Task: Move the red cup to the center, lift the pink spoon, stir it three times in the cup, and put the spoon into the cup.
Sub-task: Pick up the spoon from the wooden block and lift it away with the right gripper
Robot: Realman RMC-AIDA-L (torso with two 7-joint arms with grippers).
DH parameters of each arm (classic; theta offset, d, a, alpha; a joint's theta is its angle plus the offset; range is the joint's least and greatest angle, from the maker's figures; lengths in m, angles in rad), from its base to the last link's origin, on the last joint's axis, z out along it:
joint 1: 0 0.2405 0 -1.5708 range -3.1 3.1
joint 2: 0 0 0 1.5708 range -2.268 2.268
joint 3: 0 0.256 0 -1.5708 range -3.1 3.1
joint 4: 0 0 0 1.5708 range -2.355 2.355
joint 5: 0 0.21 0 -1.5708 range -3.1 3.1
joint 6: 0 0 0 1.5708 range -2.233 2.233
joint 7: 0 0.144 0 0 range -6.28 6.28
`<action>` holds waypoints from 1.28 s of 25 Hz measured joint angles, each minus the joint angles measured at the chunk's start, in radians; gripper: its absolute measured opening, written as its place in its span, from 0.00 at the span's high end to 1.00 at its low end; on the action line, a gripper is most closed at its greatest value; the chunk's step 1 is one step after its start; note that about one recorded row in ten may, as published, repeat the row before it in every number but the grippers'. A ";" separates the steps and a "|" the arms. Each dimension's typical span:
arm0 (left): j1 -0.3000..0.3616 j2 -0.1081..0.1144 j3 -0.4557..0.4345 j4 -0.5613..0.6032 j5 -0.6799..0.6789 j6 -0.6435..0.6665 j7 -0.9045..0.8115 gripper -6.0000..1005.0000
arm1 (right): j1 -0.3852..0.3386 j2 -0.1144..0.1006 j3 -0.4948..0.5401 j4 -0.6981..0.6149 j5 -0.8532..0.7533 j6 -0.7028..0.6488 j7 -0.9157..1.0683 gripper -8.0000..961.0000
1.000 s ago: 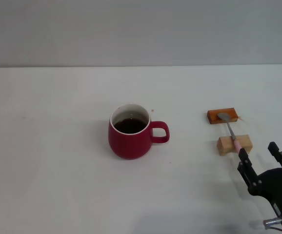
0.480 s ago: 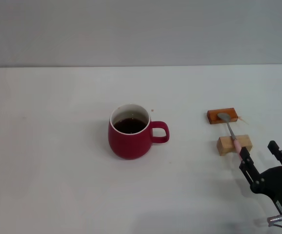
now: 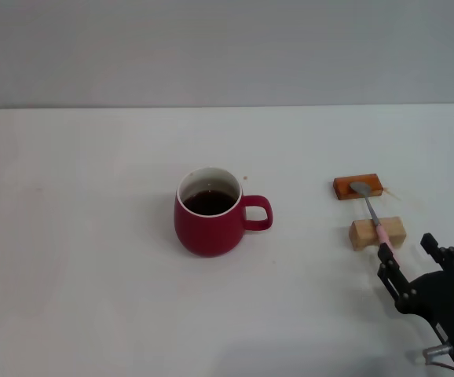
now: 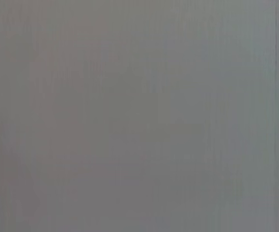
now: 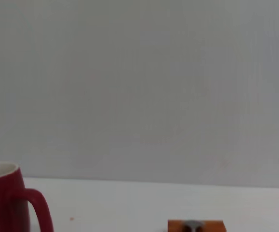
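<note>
Our right gripper is hovering at the near right corner of the table, its two black fingers spread apart with nothing between them. We are seeing one fingertip right at the tail of the pink spoon, though whether it is touching the handle we cannot tell from the head view. The spoon is lying across two small wooden blocks: its silver bowl is resting on the orange-brown block farther from us, and its pink handle is crossing the tan block nearer to us. Its long axis is running roughly away from us, bowl pointing to the far side, handle pointing toward the gripper. The red cup is standing upright near the middle of the table, well apart from the spoon, holding dark liquid, its handle pointing right toward the blocks. Our left gripper is out of sight.
</note>
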 joint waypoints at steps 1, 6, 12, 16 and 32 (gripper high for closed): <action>0.000 0.000 0.000 0.000 0.000 0.000 0.000 0.15 | 0.003 0.000 0.003 0.002 0.004 0.012 0.000 0.30; -0.001 -0.001 0.000 0.000 0.000 0.001 0.000 0.15 | 0.009 -0.003 -0.005 0.008 0.040 0.025 0.001 0.30; -0.002 -0.002 0.001 0.000 0.000 0.002 0.000 0.15 | 0.008 -0.004 -0.006 0.013 0.041 0.024 0.001 0.30; -0.001 -0.002 0.002 0.000 0.000 0.008 0.000 0.15 | 0.012 -0.004 -0.006 0.020 0.041 0.028 0.001 0.30; 0.002 -0.001 0.002 0.000 0.002 0.018 0.000 0.15 | 0.039 -0.006 0.004 0.028 0.041 0.086 0.000 0.30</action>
